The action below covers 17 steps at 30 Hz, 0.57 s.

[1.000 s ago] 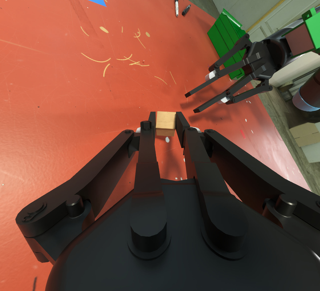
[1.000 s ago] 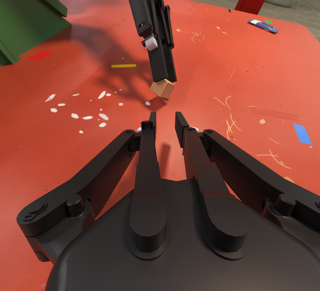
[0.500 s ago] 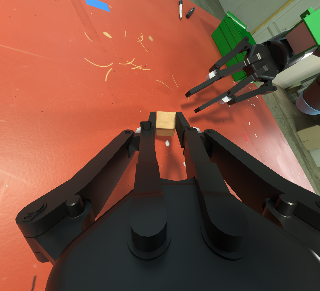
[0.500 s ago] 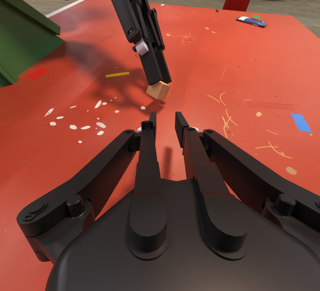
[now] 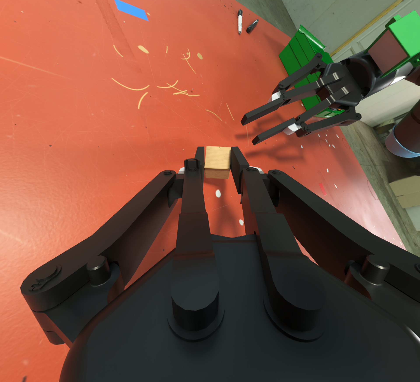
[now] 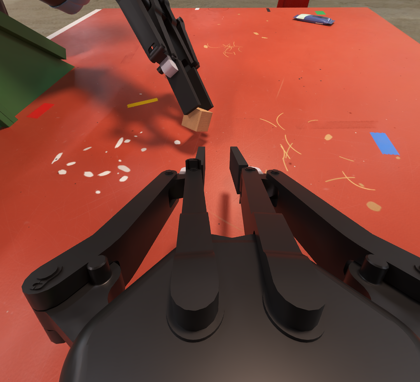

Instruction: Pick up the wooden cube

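wooden cube (image 6: 196, 119) higher off table (image 6: 295, 80)

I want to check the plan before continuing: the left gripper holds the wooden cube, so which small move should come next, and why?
Probably a short, straight lift. The left gripper is shut on the wooden cube, which hangs tilted just above its shadow on the red table, so clearance looks small. The right gripper is open, empty and apart from the cube, so it need not move.

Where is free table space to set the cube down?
Bare table lies between the cube and the far wrapper. Crowded: under the left gripper facing the right gripper, and beside the green bin.
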Motion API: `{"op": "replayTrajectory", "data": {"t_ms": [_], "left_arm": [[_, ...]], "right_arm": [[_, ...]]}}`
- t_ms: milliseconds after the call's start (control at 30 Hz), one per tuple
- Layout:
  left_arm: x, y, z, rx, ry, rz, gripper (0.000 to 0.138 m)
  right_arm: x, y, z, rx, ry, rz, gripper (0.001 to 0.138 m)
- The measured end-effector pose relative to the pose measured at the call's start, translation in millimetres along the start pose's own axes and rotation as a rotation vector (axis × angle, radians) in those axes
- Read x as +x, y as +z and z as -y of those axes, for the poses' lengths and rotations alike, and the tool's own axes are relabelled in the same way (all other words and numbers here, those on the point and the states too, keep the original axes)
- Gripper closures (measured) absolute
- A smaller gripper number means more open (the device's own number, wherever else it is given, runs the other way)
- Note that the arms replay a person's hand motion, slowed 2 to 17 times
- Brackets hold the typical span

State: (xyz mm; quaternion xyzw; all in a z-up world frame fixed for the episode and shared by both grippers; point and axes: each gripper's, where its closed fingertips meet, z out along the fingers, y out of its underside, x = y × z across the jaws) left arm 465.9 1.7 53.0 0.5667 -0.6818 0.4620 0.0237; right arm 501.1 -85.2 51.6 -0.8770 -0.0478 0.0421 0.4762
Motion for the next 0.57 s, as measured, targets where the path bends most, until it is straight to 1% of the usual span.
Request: {"op": "replayTrajectory", "data": {"t_ms": [567], "left_arm": [[0.2, 9.4, 6.9, 0.031, 0.001, 0.017, 0.107]], "right_arm": [[12.7, -2.7, -1.5, 0.009, 0.041, -0.047, 0.110]]}}
